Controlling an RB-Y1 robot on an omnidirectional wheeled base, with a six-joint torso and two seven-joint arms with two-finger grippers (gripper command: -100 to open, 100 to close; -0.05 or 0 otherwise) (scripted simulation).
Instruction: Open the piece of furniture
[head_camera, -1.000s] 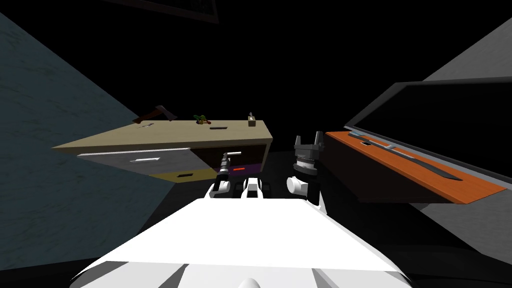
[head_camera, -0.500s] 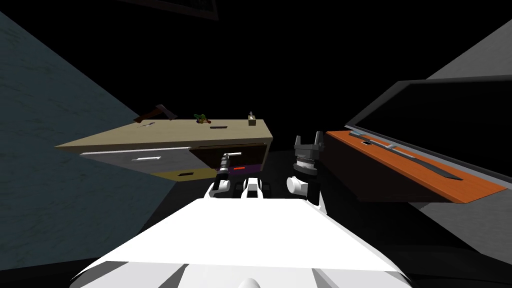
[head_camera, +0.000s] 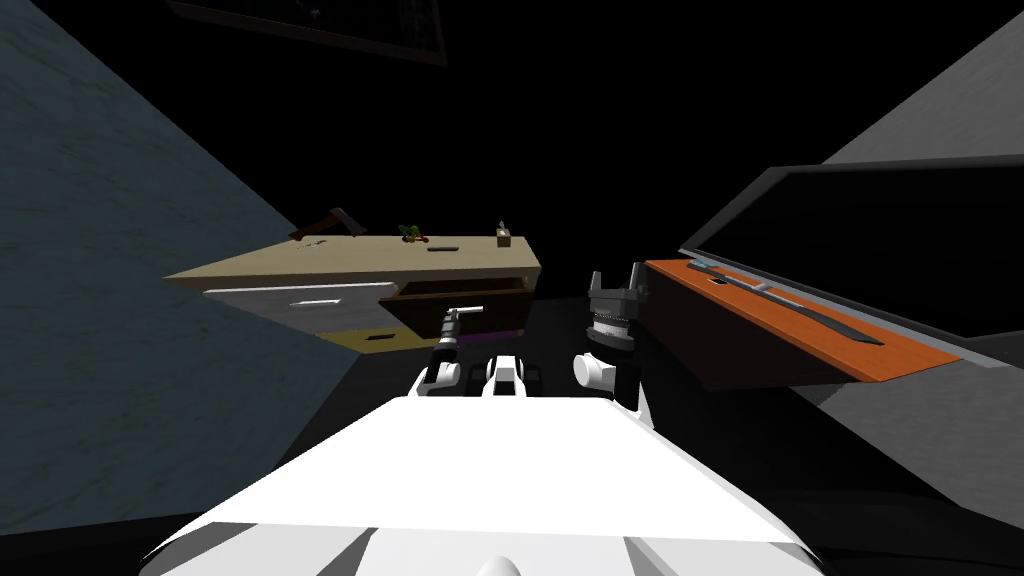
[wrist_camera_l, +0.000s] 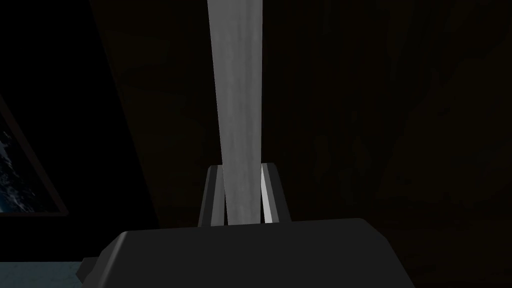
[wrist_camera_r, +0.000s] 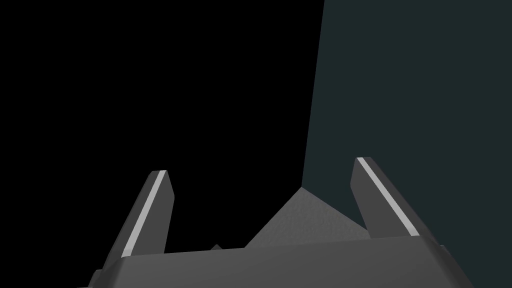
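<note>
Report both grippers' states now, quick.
Left gripper: closed on the handle.
Right gripper: open, holding nothing.

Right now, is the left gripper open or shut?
Shut on the grey handle: the left gripper's fingers press its sides.
</note>
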